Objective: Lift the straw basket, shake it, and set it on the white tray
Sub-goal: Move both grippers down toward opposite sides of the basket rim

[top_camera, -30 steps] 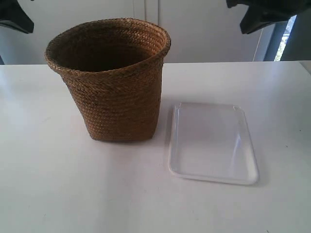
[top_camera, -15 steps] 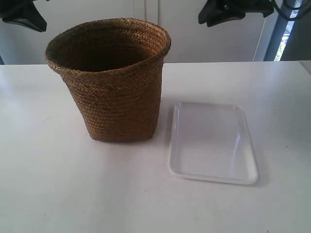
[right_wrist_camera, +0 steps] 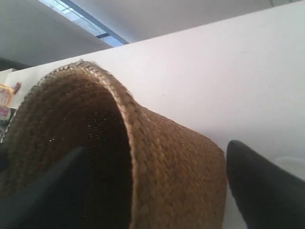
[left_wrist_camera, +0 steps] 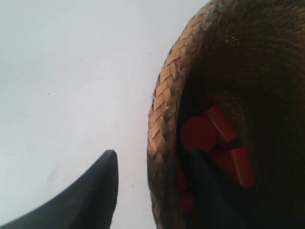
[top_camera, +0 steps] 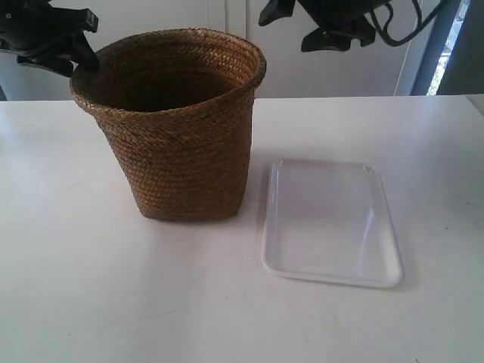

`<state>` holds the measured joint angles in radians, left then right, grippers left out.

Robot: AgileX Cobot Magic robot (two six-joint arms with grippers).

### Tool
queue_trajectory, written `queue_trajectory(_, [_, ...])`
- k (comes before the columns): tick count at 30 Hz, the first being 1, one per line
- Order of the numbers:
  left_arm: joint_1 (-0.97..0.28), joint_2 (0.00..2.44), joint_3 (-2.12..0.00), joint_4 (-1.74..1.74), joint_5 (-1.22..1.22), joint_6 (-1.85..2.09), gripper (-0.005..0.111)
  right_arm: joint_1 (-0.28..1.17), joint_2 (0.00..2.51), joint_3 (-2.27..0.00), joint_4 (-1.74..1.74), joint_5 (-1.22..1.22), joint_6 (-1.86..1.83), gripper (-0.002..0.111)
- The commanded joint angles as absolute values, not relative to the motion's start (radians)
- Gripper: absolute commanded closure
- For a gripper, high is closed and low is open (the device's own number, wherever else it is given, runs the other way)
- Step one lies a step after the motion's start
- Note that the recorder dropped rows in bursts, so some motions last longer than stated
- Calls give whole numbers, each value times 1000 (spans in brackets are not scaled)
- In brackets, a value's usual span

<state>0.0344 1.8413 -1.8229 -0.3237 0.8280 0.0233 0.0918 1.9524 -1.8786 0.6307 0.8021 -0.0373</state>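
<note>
The straw basket [top_camera: 178, 144] stands upright on the white bench [top_camera: 91, 287], toward the exterior view's left, dark mouth facing up. Down inside it, the left wrist view picks out several red cylinders [left_wrist_camera: 198, 133] lying in a heap on the bottom. Just beside the basket's base, with a thin strip of bench between them, the white tray [top_camera: 325, 219] lies flat. On to the arms: the left gripper [left_wrist_camera: 153, 155] straddles the braided rim, jaws released and spread. One dark finger [left_wrist_camera: 93, 195] is outside over the bench, the other down inside the basket by the red pieces; whether either touches the straw, I cannot tell. The right gripper [right_wrist_camera: 156, 148] is not on the rim yet, jaws released. In the exterior view, the arm at the exterior view's left [top_camera: 45, 34] hangs right at the basket's rim, and the arm at the exterior view's right [top_camera: 329, 23] hovers above and behind it
</note>
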Motion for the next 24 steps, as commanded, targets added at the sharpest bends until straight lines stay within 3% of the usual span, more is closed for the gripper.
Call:
queue_trajectory(1, [39, 1843, -1828, -340, 830, 34, 54, 129, 2007, -1939, 637, 781, -47, 35])
queue_trajectory(5, [39, 1843, -1828, -340, 834, 34, 54, 148, 2081, -2009, 643, 861, -58, 28])
queue_trajectory(24, [35, 1891, -1828, -344, 901, 41, 54, 155, 2144, -2062, 525, 882, 100, 28])
